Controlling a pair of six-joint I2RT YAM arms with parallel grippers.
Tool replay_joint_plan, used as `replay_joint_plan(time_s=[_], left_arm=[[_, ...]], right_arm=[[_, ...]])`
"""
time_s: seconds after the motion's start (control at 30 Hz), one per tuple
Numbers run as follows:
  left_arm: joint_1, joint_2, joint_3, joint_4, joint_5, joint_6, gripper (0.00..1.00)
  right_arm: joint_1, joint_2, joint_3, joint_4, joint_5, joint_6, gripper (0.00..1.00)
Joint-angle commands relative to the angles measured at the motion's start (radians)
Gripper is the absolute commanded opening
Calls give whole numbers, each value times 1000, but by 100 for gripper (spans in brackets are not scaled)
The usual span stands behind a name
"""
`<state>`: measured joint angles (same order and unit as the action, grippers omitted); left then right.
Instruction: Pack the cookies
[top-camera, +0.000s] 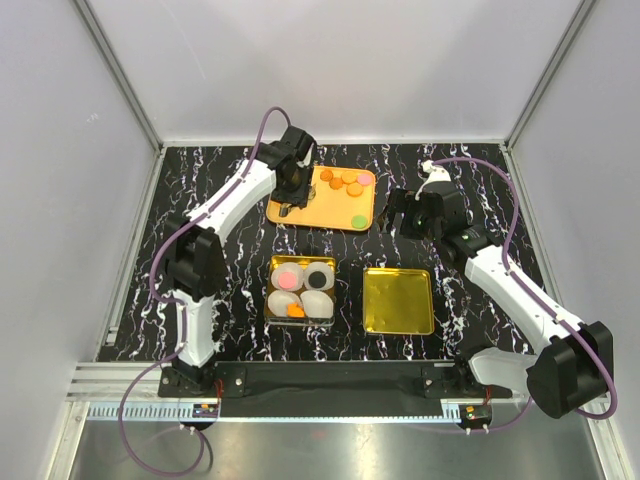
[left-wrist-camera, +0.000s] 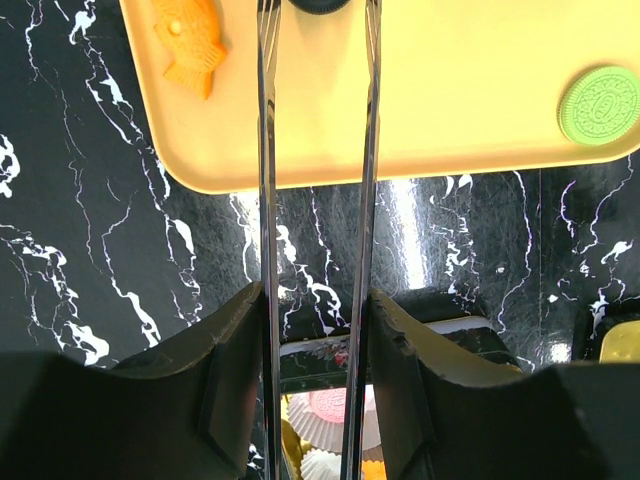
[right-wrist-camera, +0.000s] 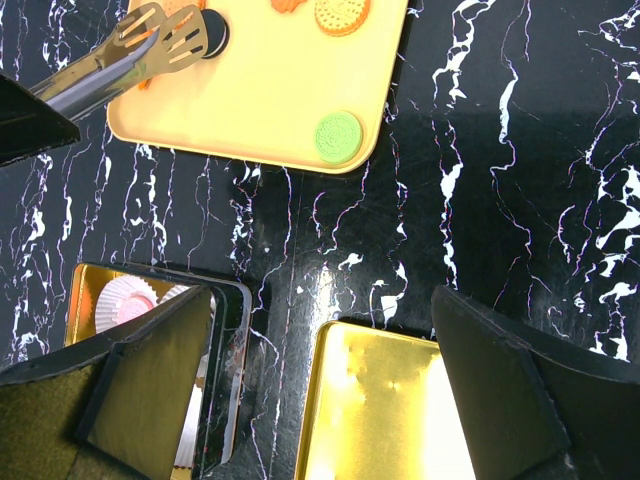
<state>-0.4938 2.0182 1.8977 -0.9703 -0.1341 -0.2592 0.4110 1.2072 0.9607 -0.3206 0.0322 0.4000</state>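
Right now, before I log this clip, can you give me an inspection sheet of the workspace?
Surface: black, white-veined table.
Job's things: cookies on the orange tray, a green one near its corner; pink, black and orange ones sit in paper cups inside the gold tin.
Clutter: empty gold tray beside the tin.
Grippers: left gripper shut on tongs, tips at a black cookie; right gripper open, empty, above the table.
Cables: purple cables loop from both arms; no snag seen.
Surroundings: white walls, metal rail at the near edge.
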Motion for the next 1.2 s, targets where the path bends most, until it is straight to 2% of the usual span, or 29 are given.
replay_joint_plan(time_s=[0.0,1.17], left_arm=[[0,-13,26,48,11,-14,47],[0,116,132,25,19,-22,48]], right_arm=[[-5,-24,29,18,-9,-9,100],[-5,-35,29,17,-14,-10,100]])
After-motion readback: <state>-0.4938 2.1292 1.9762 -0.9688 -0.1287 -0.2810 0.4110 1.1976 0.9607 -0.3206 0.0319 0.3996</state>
